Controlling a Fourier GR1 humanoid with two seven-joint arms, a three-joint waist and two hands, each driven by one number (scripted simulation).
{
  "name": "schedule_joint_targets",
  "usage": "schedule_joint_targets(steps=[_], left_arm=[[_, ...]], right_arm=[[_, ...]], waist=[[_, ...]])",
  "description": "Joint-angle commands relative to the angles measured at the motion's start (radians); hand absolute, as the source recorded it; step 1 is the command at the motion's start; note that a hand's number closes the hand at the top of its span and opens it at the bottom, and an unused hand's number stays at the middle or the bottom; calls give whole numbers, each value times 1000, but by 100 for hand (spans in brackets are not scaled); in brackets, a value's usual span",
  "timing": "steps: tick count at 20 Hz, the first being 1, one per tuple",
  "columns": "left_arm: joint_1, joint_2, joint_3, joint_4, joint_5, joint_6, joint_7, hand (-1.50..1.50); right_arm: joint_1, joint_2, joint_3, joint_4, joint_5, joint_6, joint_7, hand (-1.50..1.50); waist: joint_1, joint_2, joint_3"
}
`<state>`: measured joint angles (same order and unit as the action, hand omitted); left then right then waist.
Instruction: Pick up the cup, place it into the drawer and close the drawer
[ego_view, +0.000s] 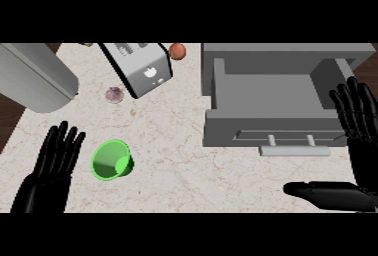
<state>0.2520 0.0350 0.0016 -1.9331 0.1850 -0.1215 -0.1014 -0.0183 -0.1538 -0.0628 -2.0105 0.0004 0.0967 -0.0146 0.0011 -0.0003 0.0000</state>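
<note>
Pale marble counter (184, 170) fills the view, with dark floor showing past its left edge. At far left a large grey cylinder (33, 77) lies across the counter's corner. Below it the left hand (53, 162) rests flat beside the counter's left edge, fingers straight and spread, holding nothing. Just right of that hand stands the green cup (111, 160), upright with its mouth open upward, apart from the fingers. Farther back sit a small purplish garlic-like bulb (114, 94), a silver toaster (138, 67) set at a slant, and a reddish-orange round object (178, 50) by the rear edge. To the right, the grey drawer (221, 85) stands pulled open, its handle (294, 145) facing the robot. The right hand (356, 112) shows at the drawer's right wall, fingers straight and open, thumb low at the lower right.

By my reading nothing is done yet: the cup is ungrasped and the drawer is open. Bare counter between cup and drawer front gives an unobstructed path; the drawer's front wall must be cleared from above.
</note>
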Motion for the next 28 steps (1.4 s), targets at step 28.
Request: schedule_joint_targets(steps=[28], left_arm=[[-378, 119, 264, 1233, -96, -80, -721, -150]], right_arm=[[-51, 8, -54, 56, -11, 62, -15, -150]], waist=[[-4, 1, 0]])
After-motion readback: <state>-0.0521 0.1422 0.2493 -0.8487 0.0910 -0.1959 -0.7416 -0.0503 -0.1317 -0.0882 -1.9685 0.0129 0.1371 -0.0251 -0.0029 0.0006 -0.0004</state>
